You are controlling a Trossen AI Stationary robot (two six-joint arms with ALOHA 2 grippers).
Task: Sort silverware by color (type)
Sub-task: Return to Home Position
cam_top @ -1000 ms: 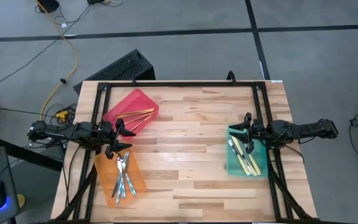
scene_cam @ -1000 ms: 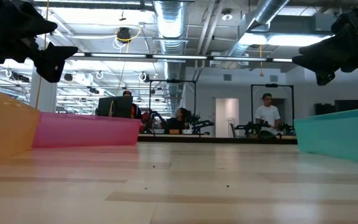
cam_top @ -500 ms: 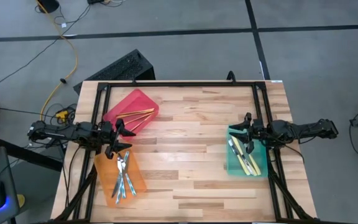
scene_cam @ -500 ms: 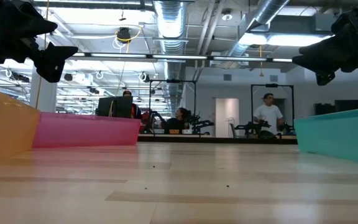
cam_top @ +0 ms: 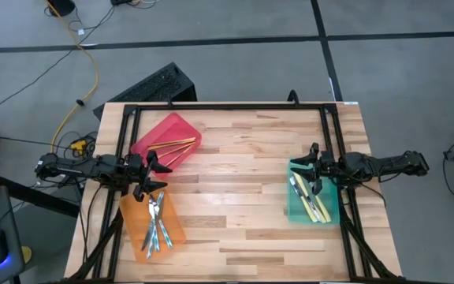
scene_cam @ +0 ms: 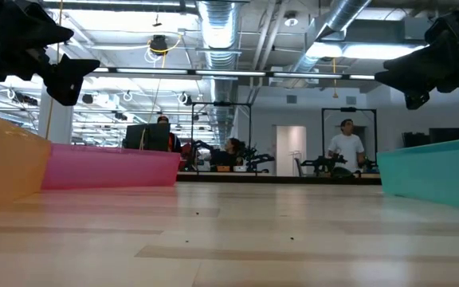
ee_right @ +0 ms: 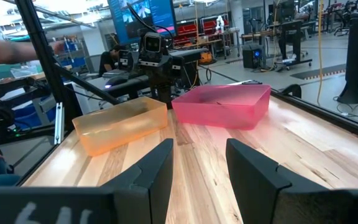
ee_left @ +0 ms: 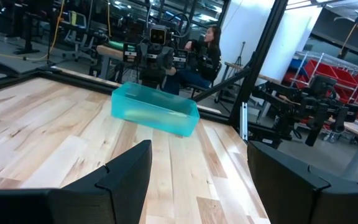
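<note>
Wood surface, silverware in red bin, orange bin, green bin; left end effector and right end effector part open, empty.

Your table is pale wood planks, smooth with a soft sheen. Your red bin, orange bin and green bin look like translucent glossy plastic. The silverware glints like polished metal.

Tbl: red bin, orange bin, prob. green bin

Rear bin and front bin sit along the table's left edge. A third bin, holding silverware, sits opposite
</note>
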